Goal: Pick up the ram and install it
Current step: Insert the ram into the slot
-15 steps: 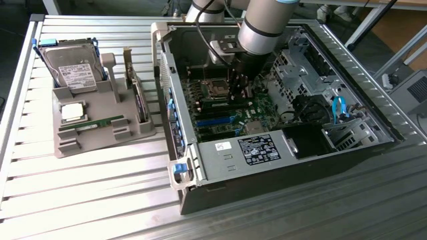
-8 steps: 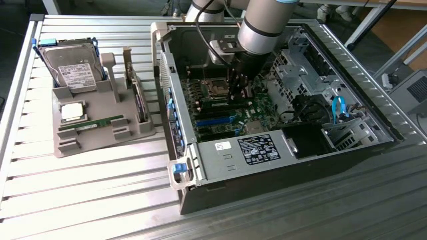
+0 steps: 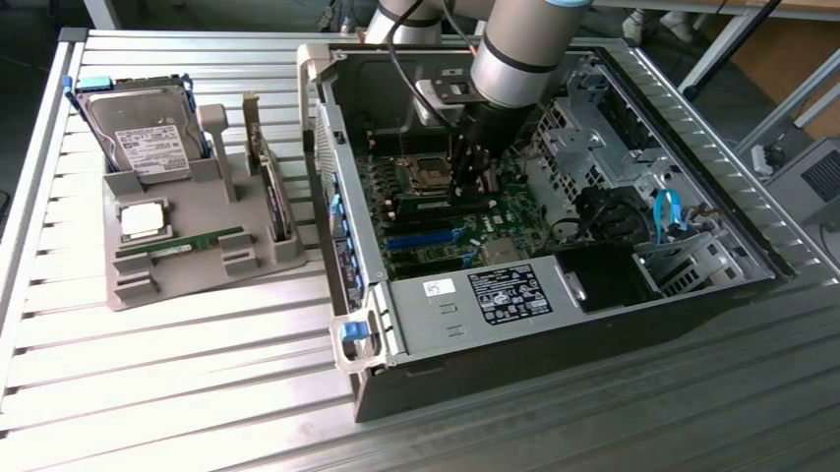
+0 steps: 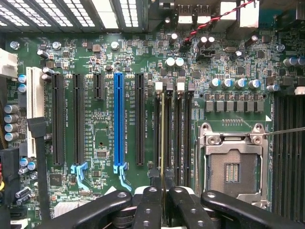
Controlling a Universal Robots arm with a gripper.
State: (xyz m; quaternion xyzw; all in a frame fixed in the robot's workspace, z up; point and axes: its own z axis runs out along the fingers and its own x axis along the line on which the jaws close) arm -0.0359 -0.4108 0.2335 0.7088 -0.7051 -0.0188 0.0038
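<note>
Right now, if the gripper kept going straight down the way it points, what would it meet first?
The gripper, shut on the thin green ram stick, points at the black memory slots beside the silver processor socket; the stick likely meets one first, though depth is unclear.

No legible text except a "5" on the white sticker on the power supply cover, black label [image 3: 510, 293] on the power supply cover printed too small to read, white hard drive label [image 3: 153, 145] unreadable, motherboard silkscreen beside the blue slot [image 4: 118, 121] indistinct.
</note>
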